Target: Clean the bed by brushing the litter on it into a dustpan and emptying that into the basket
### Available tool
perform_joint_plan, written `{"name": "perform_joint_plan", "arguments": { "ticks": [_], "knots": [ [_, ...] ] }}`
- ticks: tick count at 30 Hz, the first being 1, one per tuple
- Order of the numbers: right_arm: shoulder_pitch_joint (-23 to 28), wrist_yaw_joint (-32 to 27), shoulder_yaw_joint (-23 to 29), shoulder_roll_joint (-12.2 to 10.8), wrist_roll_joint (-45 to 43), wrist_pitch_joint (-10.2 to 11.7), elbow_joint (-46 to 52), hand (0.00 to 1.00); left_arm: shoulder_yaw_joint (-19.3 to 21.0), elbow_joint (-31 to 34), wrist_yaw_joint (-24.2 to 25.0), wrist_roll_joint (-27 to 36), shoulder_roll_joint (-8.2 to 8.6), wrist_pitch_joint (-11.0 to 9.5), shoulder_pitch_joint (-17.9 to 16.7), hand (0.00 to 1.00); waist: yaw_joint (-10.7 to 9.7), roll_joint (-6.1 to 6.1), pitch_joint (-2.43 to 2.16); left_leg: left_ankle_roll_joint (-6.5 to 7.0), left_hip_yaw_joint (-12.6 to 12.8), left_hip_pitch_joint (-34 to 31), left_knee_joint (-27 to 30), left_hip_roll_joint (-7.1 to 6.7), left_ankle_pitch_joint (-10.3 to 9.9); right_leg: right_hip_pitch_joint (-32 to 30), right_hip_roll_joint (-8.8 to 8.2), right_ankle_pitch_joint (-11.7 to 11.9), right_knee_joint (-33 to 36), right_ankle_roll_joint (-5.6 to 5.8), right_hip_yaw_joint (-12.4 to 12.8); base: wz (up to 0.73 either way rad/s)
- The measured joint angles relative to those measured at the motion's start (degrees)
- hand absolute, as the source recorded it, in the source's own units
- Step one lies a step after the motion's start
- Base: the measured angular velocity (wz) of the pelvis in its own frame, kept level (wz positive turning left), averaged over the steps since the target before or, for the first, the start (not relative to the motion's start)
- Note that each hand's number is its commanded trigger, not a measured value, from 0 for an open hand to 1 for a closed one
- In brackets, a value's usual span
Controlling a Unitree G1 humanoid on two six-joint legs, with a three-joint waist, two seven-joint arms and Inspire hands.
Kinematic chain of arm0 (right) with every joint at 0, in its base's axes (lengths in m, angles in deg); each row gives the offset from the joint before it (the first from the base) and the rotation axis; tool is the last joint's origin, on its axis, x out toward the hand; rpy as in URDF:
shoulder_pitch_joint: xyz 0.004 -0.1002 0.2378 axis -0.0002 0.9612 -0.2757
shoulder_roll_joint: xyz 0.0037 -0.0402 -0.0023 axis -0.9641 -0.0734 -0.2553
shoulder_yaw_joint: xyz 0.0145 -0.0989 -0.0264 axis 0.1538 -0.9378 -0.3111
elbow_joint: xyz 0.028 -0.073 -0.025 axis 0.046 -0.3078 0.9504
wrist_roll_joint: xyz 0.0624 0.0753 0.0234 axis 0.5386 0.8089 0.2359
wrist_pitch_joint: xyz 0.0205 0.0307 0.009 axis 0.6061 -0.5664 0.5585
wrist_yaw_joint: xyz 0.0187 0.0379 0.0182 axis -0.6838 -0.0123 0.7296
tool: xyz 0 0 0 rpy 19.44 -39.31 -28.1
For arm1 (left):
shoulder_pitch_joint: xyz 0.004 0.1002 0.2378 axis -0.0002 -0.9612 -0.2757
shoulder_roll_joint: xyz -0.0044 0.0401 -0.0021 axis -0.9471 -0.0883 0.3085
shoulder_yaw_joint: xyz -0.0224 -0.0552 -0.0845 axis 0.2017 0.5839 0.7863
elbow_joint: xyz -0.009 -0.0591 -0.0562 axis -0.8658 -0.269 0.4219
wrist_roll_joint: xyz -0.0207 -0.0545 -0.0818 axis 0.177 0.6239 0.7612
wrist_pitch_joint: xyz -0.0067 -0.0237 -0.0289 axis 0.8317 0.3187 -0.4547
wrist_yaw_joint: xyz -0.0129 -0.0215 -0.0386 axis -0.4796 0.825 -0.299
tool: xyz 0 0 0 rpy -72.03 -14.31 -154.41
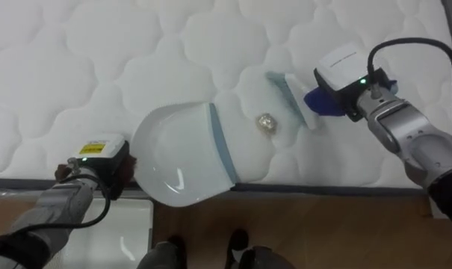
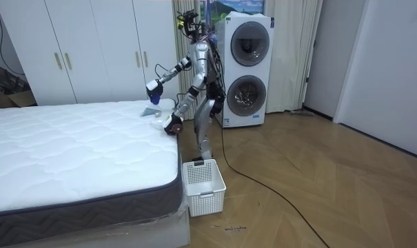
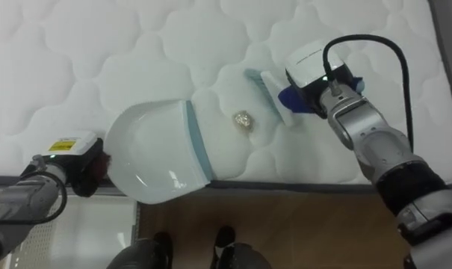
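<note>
Left eye view looks down on the mattress (image 1: 76,67) near its edge, where the debris to clear is a small crumpled ball (image 1: 267,122). It lies on the quilting between the two tools, just beside the dustpan (image 1: 184,153) mouth and near the brush (image 1: 291,97).

The left hand (image 1: 117,166) is clasped on the rear of the white dustpan. The pan's banded lip rests on the bed, and its back hangs out past the mattress edge. The right hand (image 1: 345,101) is closed around the brush's blue handle, with the bristles set down on the far side of the ball.

The step in hand appears to be sweeping the ball into the pan. To do it well, the pan's lip should press flat into the soft quilting, because a raised edge would let the ball slip beneath it. The brush should then draw straight toward the pan mouth in one short, low stroke. The bristles need to stay behind the ball, since it is light and round and would probably roll sideways along a seam if struck off-centre.

Once the ball is inside, tilting the pan back before lifting would probably keep it from rolling out. In the room view a white basket (image 2: 203,184) stands on the floor by the robot's feet, a likely place to empty it.
</note>
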Motion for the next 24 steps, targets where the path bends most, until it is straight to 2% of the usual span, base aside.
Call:
{"name": "perform_joint_plan", "arguments": {
  "ticks": [5,11,14,17,19,21,24],
  "knots": [
    [2.08,3.12,-1.33,-0.04,1.88,-0.14,2.22,1.00,-0.36,-0.29,0.00,0.01,0.01,-0.34,-0.22,1.00,0.11,0.29,-0.37,-0.03,0.00,0.11,0.07,0.43,-0.02,0.56,0.47,0.50,-0.95,-0.10,-0.20,-0.02],
    [3.22,4.42,-1.99,0.01,2.62,-0.19,4.44,1.00,-1.08,-0.70,-0.63,0.06,0.44,-0.45,-0.24,1.00,-0.03,0.49,-0.46,-0.20,-0.02,0.17,0.03,0.84,-0.12,0.93,0.72,0.80,-1.53,-0.32,-0.72,-0.01],
    [4.55,5.84,-2.00,-0.13,3.84,0.07,6.93,1.00,-1.08,-1.54,-0.76,0.00,0.60,-1.66,-0.23,1.00,-0.10,0.80,-0.44,-0.33,-0.02,0.14,0.09,0.89,-0.20,0.84,0.85,0.80,-1.31,-0.32,-0.51,-0.03],
    [5.01,8.11,-2.06,-0.15,4.23,0.07,10.19,1.00,-1.02,-1.83,-1.13,-0.69,0.73,-1.96,-0.23,1.00,0.15,0.97,-0.46,-0.42,0.49,-0.09,0.18,0.84,-0.30,-0.19,0.58,0.77,-0.15,-0.36,-0.31,-0.10],
    [5.00,9.37,-2.13,-0.21,5.13,0.14,11.66,1.00,-0.95,-3.19,-2.22,-0.69,0.96,-2.84,-0.24,1.00,0.40,1.14,-0.47,-0.43,0.97,-0.01,0.30,0.90,-0.30,-0.53,0.40,0.62,0.36,-0.60,-0.35,-0.12],
    [5.00,10.89,-2.24,-0.23,6.63,0.23,12.71,1.00,-0.95,-3.91,-2.52,-0.66,1.73,-2.92,-0.25,1.00,0.49,1.68,-0.53,-0.45,1.30,0.17,0.16,0.97,-0.31,-0.58,0.28,0.62,0.28,-0.70,-0.38,-0.05],
    [5.01,12.75,-2.25,-0.39,9.62,1.01,13.57,1.00,-0.95,-3.94,-2.52,-0.95,2.47,-2.95,-0.41,1.00,0.90,1.69,-0.53,-0.61,1.76,0.51,0.09,0.91,-0.40,-0.72,-0.01,0.37,0.28,-1.06,-0.35,-0.10]
  ]
}}
